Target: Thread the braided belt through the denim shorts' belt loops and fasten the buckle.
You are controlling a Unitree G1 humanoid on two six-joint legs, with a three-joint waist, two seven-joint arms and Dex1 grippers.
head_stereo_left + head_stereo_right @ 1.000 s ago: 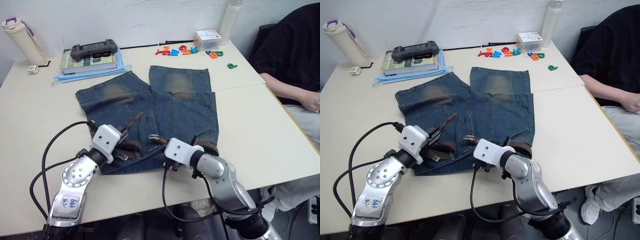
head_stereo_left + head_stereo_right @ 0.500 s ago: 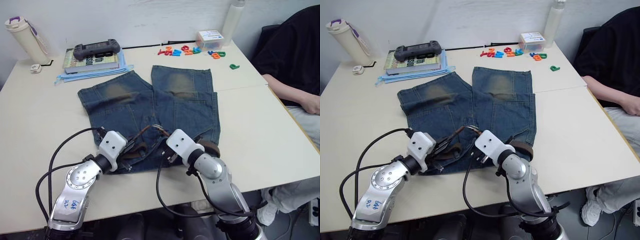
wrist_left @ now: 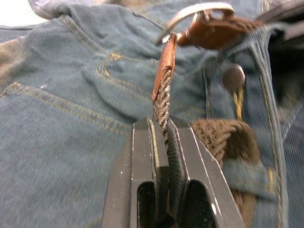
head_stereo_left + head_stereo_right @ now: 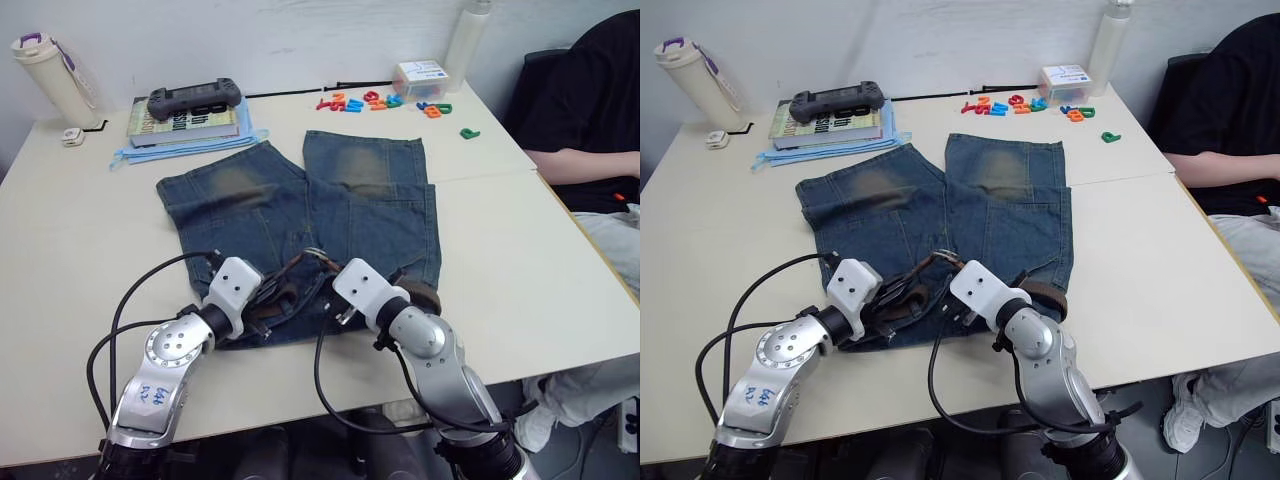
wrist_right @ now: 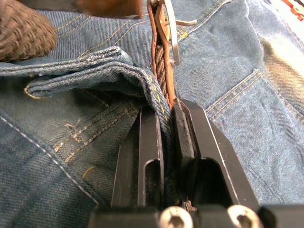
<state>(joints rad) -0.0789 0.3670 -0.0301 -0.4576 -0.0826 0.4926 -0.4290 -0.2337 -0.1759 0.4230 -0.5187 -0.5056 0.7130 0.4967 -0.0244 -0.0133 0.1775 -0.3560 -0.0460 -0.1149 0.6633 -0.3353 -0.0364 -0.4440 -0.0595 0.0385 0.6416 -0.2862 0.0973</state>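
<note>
The shorts (image 4: 300, 225) are lying flat mid-table, waistband toward the near edge. The belt (image 4: 275, 300) is being carried in the loops (image 3: 242, 171) along the waistband, apparently most of the way. Its braided end is being pinched by the left gripper (image 3: 160, 142), clamped tight. The strap by the buckle (image 3: 197, 14) is being gripped by the right gripper (image 5: 164, 118), clenched too. Fastening is remaining. Both forearms are being held low, converging at the fly.

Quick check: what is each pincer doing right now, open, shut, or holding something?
Left pincer: shut on the belt, just short of its tan end.
Right pincer: shut on the belt by the buckle, with a fold of the shorts caught in too.
</note>
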